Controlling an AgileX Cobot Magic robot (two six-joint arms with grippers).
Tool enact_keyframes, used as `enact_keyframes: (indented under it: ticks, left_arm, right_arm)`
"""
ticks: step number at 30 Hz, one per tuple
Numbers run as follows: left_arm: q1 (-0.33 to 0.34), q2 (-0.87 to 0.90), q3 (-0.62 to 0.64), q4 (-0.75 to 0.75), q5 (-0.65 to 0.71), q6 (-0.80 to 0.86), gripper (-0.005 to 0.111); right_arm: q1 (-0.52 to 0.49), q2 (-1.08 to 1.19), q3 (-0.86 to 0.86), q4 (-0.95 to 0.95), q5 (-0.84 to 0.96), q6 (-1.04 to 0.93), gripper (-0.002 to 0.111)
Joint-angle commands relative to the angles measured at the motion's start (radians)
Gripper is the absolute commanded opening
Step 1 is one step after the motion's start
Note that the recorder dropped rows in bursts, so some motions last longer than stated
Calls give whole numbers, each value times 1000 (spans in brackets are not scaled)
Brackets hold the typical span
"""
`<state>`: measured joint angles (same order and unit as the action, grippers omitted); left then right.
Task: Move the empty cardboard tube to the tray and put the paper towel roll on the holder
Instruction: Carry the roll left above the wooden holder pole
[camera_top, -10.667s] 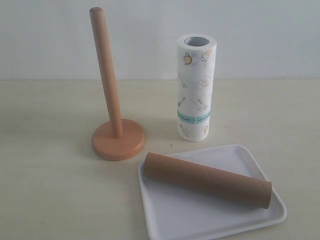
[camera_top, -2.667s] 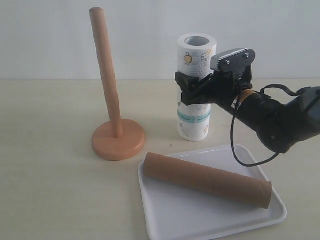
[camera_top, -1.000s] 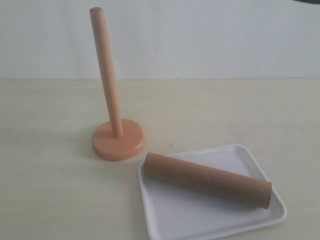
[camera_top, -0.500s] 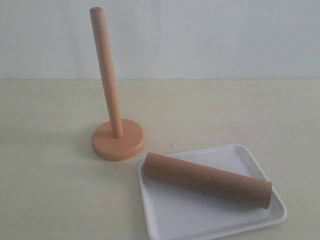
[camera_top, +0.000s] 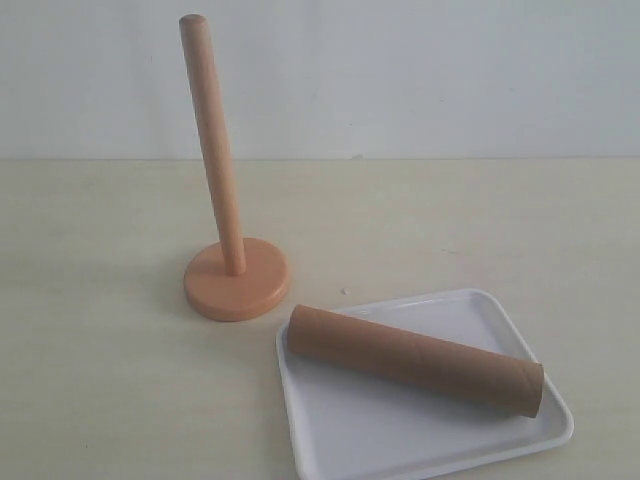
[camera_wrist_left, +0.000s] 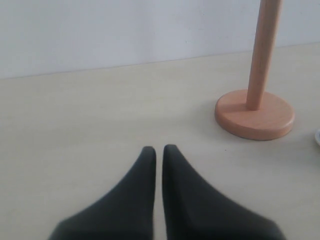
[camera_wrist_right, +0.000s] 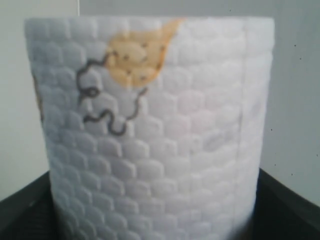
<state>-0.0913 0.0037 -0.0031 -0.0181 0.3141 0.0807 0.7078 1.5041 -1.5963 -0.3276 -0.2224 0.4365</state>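
Paper towel roll (camera_wrist_right: 150, 135) now off table (camera_top: 100, 390)

Close on paper towel roll (camera_wrist_right: 150, 140), filling nearly the whole view.
Upright, white, embossed in a honeycomb pattern; printed near the top with a yellow-orange blotch and a grey squiggly line. Flanked low down on both sides by dark gripper fingers (camera_wrist_right: 22, 217), right against it. Plain pale backdrop behind.
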Motion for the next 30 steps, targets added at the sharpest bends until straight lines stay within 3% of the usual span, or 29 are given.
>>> enact_keyframes:
  ticks: [1, 7, 12, 30]
  left_arm:
    - [3, -4, 3, -8, 1, 3, 4]
    - [2, -4, 3, -8, 1, 3, 4]
    - [2, -4, 3, -8, 1, 3, 4]
    - [2, -4, 3, -8, 1, 3, 4]
  right_arm:
    - [2, 29, -12, 3, -49, 10, 0]
    - [34, 91, -12, 3, -121, -9, 0]
    - [43, 124, -36, 3, -45, -58, 0]
    - [43, 233, -93, 15, -88, -190, 0]
